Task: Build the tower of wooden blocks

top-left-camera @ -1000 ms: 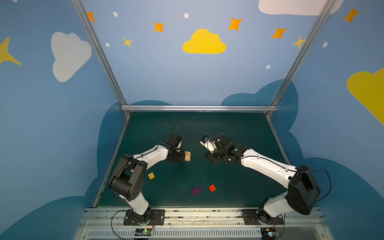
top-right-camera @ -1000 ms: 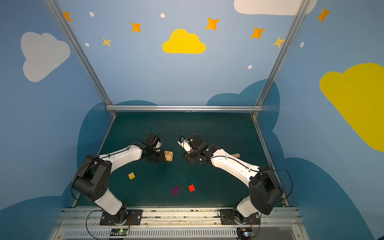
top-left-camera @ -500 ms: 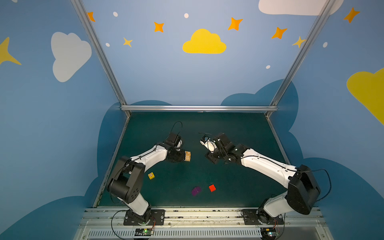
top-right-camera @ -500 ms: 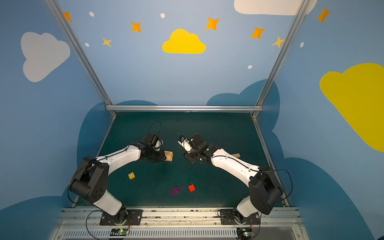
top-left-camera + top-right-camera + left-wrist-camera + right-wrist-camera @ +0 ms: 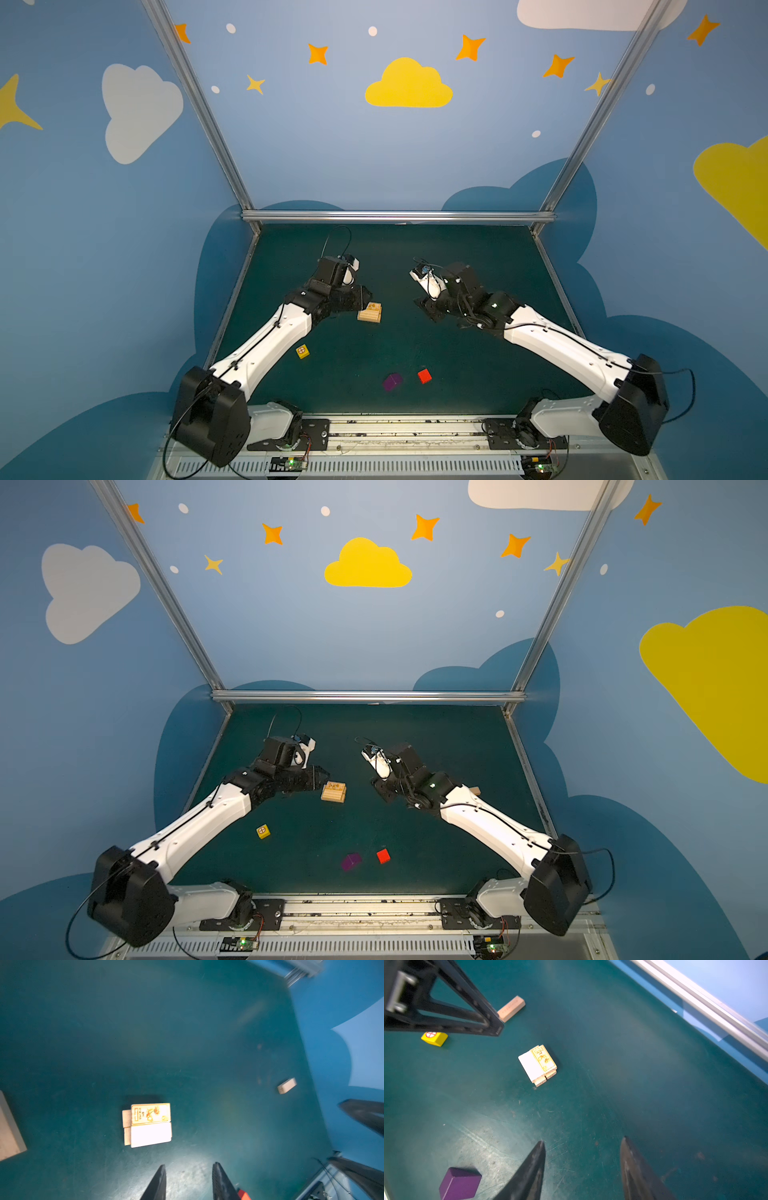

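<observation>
On mat [image 5: 457, 257], tower [image 5: 148, 1125] near left tool [image 5: 189, 1164]

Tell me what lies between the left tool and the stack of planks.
Nothing: in the left wrist view only bare green mat separates the left tool from the stack of planks.

A dark green mat [image 5: 382, 257] is enclosed by blue walls [image 5: 332, 158] painted with clouds [image 5: 408, 85] and orange stars [image 5: 318, 53]; aluminium posts [image 5: 201, 108] are set at the far corners.
</observation>
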Controlling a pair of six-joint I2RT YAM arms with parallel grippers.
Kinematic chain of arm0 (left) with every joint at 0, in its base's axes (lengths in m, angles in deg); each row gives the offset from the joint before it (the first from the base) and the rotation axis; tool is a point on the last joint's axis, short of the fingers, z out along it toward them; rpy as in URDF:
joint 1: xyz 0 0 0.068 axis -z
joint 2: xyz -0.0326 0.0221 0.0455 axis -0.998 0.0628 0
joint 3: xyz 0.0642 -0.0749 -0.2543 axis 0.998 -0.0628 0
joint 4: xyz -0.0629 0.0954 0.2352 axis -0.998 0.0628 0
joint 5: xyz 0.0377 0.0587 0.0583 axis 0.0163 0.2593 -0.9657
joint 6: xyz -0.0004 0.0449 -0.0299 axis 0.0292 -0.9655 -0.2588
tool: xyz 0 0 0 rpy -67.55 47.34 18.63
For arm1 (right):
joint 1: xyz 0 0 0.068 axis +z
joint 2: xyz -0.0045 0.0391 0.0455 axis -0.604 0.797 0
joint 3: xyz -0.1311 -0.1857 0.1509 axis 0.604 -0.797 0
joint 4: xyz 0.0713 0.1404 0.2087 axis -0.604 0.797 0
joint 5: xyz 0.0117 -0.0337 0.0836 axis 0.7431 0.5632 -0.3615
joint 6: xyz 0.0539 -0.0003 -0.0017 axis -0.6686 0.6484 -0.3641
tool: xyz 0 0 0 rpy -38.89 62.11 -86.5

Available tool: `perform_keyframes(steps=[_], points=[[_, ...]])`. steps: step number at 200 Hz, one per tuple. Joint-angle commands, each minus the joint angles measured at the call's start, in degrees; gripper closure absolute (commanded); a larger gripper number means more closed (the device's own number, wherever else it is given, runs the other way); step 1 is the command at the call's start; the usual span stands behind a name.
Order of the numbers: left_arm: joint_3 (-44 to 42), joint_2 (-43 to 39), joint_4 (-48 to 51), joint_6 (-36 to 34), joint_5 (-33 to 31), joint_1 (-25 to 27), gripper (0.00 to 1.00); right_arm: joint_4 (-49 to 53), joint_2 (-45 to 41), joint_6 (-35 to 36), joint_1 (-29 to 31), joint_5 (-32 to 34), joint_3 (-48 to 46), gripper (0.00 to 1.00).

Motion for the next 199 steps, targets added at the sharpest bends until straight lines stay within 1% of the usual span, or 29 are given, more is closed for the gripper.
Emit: perform_keyframes(steps=[1, 23, 28, 57, 95, 111, 123, 136, 152, 161, 164, 173, 183, 188, 199], points=[[1.48, -3.5, -2.84, -4.62, -0.44, 0.02, 0.57, -2.3, -2.91, -1.74, -0.18, 3.55, -1.57, 0.46], [0.67, -6.32, -5.37, -7.19, -0.85, -0.02, 0.52, -3.39, -5.33, -2.25, -0.35, 4.9, -2.63, 0.44], [0.41, -6.93, -5.95, -7.63, -1.14, 0.02, 0.49, -3.38, -5.63, -2.42, -0.34, 5.13, -2.8, 0.43], [-0.69, -9.41, -9.18, -10.17, -1.53, -0.02, 0.44, -2.36, -6.95, -3.46, -0.55, 6.91, -2.58, 0.39], [0.37, -10.53, -10.3, -12.94, 1.26, 0.01, 0.4, -1.81, -7.47, -5.96, -1.08, 10.63, -2.57, 0.31], [-0.07, -10.9, -10.35, -13.8, 1.94, -0.02, 0.4, -0.87, -7.18, -7.55, -1.58, 12.92, -2.02, 0.2], [-0.69, -11.4, -10.31, -14.05, 1.18, 0.02, 0.4, 0.18, -6.91, -9.04, -2.04, 14.64, -1.71, 0.14], [-1.47, -11.95, -10.19, -14.03, -0.02, 0.02, 0.39, 0.49, -6.78, -10.58, -2.41, 17.45, -1.99, 0.11], [-2.06, -12.3, -9.2, -14.38, -2.58, 0.0, 0.36, 1.47, -6.78, -12.71, -3.39, 19.79, -2.22, 0.11], [-2.22, -12.44, -8.3, -14.15, -4.52, -0.05, 0.31, 2.13, -6.75, -13.94, -4.27, 19.86, -2.13, 0.11], [-2.25, -12.44, -8.11, -14.03, -6.8, -0.04, 0.3, 2.37, -6.74, -14.29, -4.58, 19.69, -2.17, 0.11], [-2.22, -12.24, -7.2, -13.53, -11.08, -0.04, 0.27, 2.89, -6.75, -15.35, -5.63, 18.66, -2.14, 0.11], [-2.01, -12.02, -6.21, -11.7, -16.64, -0.06, 0.26, 3.07, -6.69, -16.23, -6.72, 16.92, -2.15, 0.11], [-2.0, -11.76, -5.7, -11.27, -18.69, -0.26, 0.24, 3.26, -6.71, -16.5, -7.08, 16.24, -2.13, 0.12], [-1.76, -11.3, -4.77, -10.55, -21.3, -1.08, 0.24, 3.47, -6.79, -17.34, -7.74, 16.31, -2.25, 0.12]])
